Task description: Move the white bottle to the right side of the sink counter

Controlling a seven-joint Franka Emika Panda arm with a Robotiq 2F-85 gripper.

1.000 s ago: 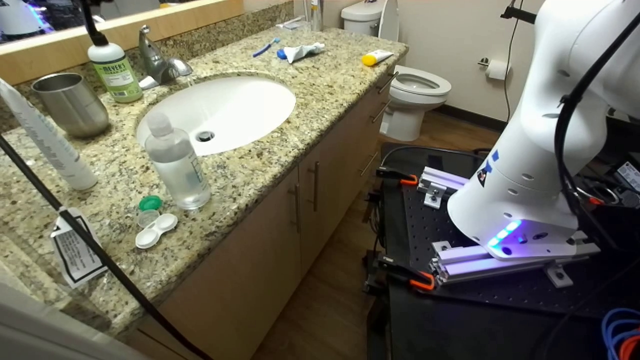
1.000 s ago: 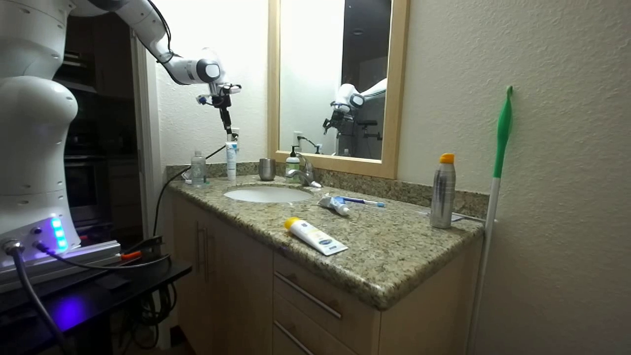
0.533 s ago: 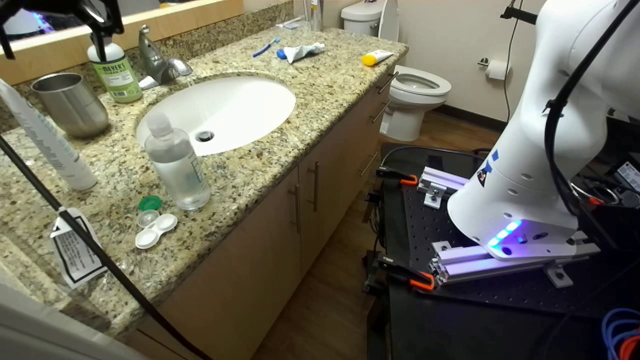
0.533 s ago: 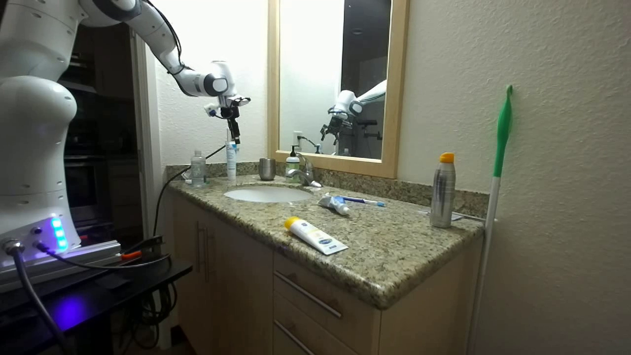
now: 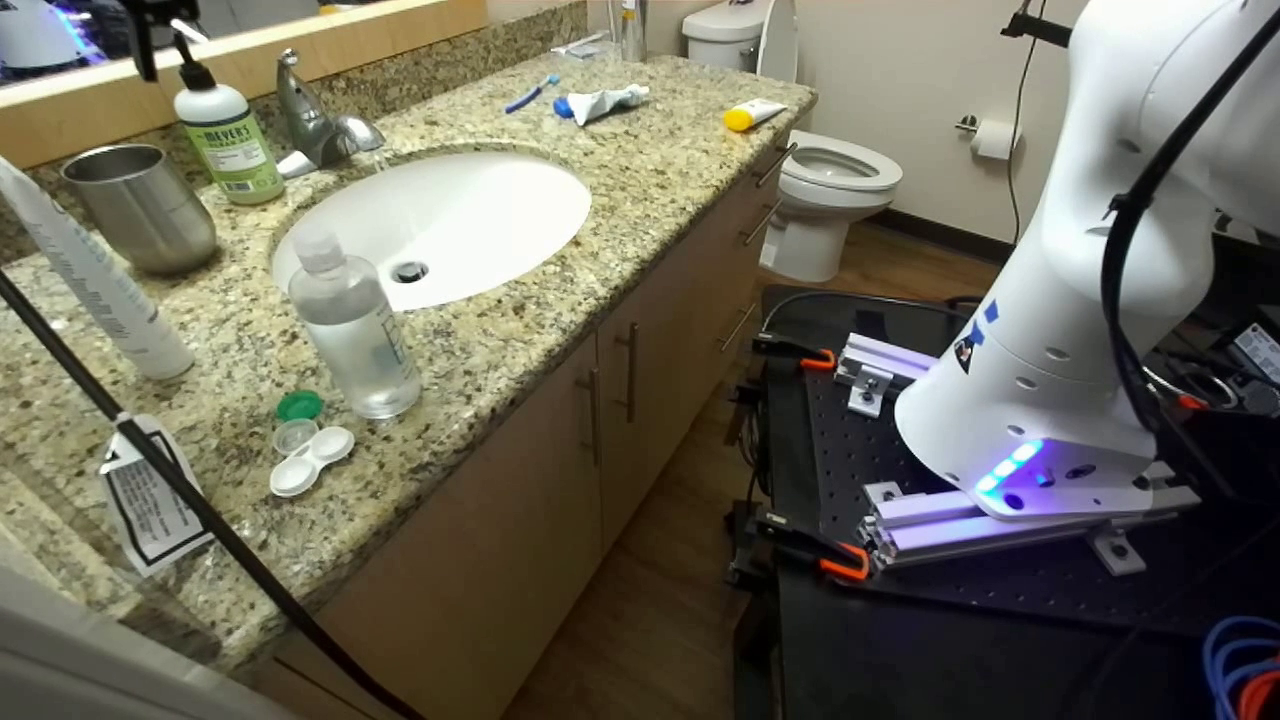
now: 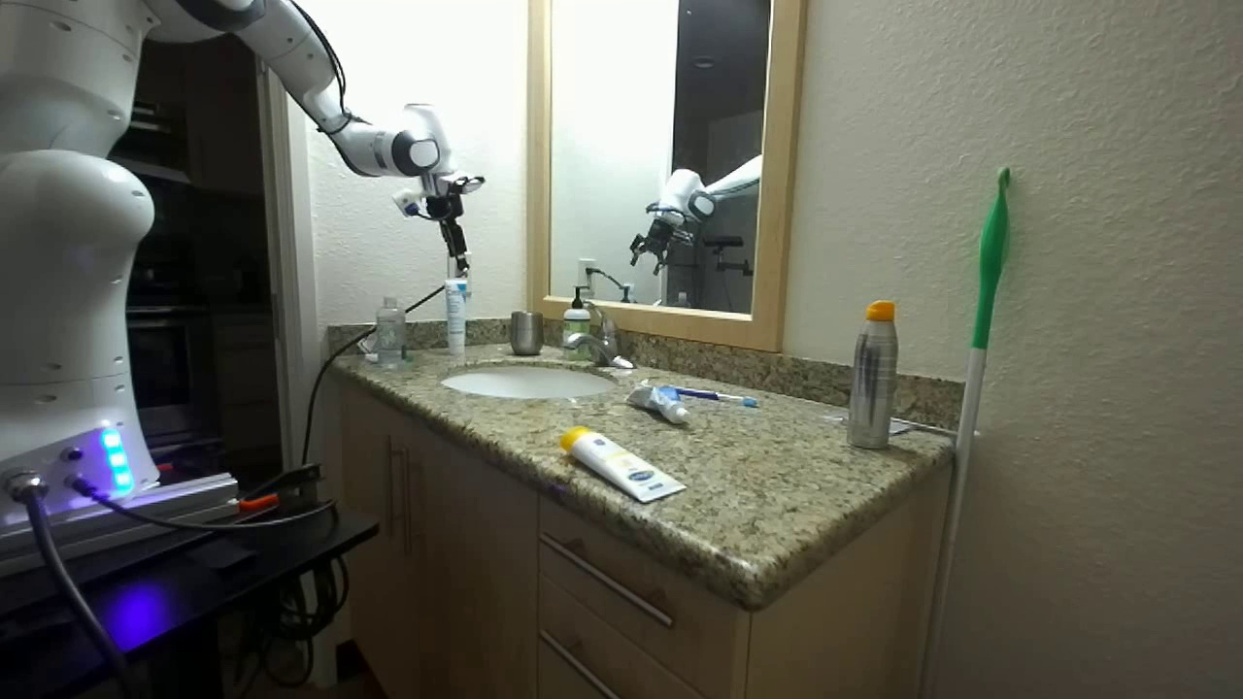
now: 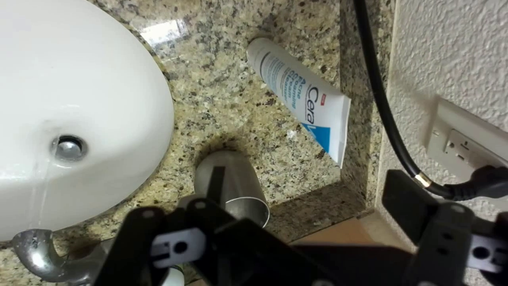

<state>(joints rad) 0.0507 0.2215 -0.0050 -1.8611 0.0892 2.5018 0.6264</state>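
The white bottle (image 5: 92, 275) is a slim white tube with blue print, standing upright on its cap at the left end of the granite sink counter (image 5: 665, 165). In an exterior view the white bottle (image 6: 455, 318) stands left of the basin. My gripper (image 6: 458, 260) hangs just above its top end; the depth between them is unclear. In the wrist view the white bottle (image 7: 299, 89) lies beyond the fingertips, not between them. My gripper (image 7: 307, 188) is open with a wide empty gap. Part of my gripper (image 5: 150, 40) shows at the top left in an exterior view.
A steel cup (image 7: 234, 176) stands close by, near one finger. A clear water bottle (image 5: 355, 340), green pump bottle (image 5: 235, 150) and chrome tap (image 5: 320, 120) stand around the basin. A black cable (image 7: 377, 83) runs along the wall. A yellow-capped tube (image 6: 621, 466) and silver can (image 6: 874, 379) are at the right.
My gripper moved down and toward the mirror, then drew back part of the way, up and to the left in an exterior view. The white bottle has not moved.
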